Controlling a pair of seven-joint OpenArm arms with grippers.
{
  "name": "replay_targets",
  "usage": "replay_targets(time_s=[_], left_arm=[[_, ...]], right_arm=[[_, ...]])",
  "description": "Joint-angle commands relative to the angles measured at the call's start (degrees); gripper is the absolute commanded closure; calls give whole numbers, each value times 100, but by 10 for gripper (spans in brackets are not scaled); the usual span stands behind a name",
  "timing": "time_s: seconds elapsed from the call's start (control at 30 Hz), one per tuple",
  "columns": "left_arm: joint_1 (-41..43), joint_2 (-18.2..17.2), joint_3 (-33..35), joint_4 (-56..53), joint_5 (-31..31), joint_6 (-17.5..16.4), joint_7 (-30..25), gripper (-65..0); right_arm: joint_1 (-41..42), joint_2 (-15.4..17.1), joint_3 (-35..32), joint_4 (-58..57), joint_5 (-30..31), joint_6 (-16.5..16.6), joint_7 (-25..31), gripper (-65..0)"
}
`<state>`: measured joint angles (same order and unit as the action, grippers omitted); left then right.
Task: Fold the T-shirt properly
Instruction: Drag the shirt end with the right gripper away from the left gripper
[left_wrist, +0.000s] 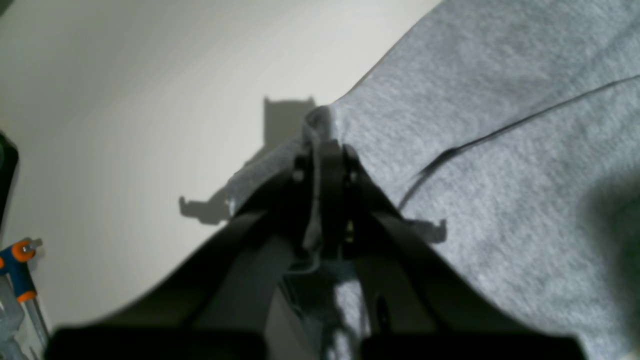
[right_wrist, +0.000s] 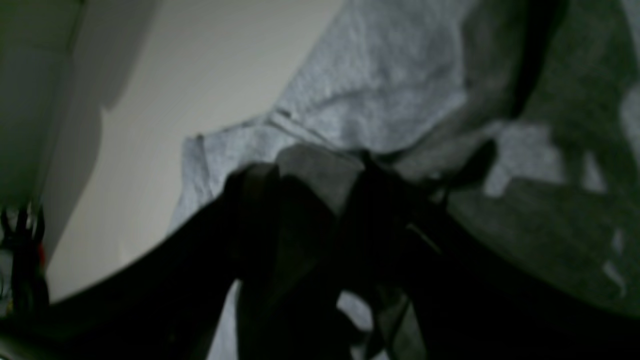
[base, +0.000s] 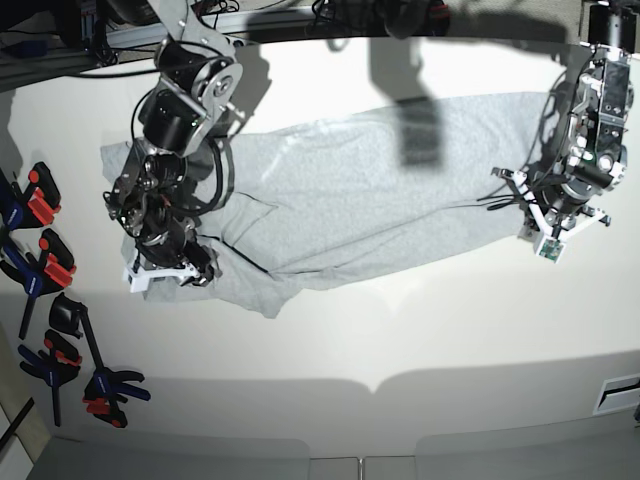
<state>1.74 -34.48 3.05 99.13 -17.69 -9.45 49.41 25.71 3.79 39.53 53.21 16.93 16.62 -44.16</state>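
Across the middle of the pale table (base: 400, 340) the T-shirt (base: 370, 190) lies spread with its long axis running side to side in the base view, one end under each arm. It shows plain grey cloth here, with creases and a loose flap hanging toward the near edge.

At the base view's right end, the left gripper (base: 548, 225) is closed on the shirt's edge. Its wrist camera shows the jaws pinched together with a small ridge of grey fabric (left_wrist: 320, 120) bunched between them, and the rest of the cloth falling away to that picture's right.

At the other end, the right gripper (base: 165, 268) sits low on the shirt near the sleeve end. Its wrist view is dark and blurred: the fingers stand apart with grey cloth (right_wrist: 310, 170) between them, but I cannot tell whether they have a hold on it or merely rest over it.

Each arm is at its own end of the garment, so the shirt stretches between them rather than lying to one side of either. Any coming fold would most likely carry an end along or across that long line, and it depends on both ends being held; the left looks secure, the right is doubtful.

Several clamps (base: 45, 265) lie on the table's edge beside the right arm, clear of the cloth.
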Motion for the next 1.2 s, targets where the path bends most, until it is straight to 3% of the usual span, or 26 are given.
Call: replay_targets(time_s=[0.0, 0.27, 0.53, 0.6, 0.8, 0.87, 1.07, 1.17], left_arm=[[-76, -94, -42, 101, 28, 28, -101, 0], [-76, -94, -42, 101, 26, 31, -103, 0], [-76, -94, -42, 101, 28, 31, -101, 0], [-76, -94, -42, 101, 26, 31, -101, 0], [-76, -94, -42, 101, 28, 31, -101, 0], [-76, -94, -42, 101, 28, 31, -103, 0], [-76, -94, -42, 101, 31, 31, -105, 0], [-76, -92, -42, 101, 31, 28, -105, 0]], right_arm=[[146, 17, -17, 72, 127, 214, -7, -264], [448, 17, -17, 79, 125, 553, -210, -264], [505, 17, -17, 79, 125, 568, -240, -264], [505, 17, -17, 79, 125, 568, -258, -230], [505, 17, -17, 79, 101, 568, -256, -4], [505, 17, -17, 79, 105, 581, -256, 0], [452, 33, -31, 391, 289, 1438, -566, 0], [256, 157, -343, 647, 535, 1825, -802, 0]])
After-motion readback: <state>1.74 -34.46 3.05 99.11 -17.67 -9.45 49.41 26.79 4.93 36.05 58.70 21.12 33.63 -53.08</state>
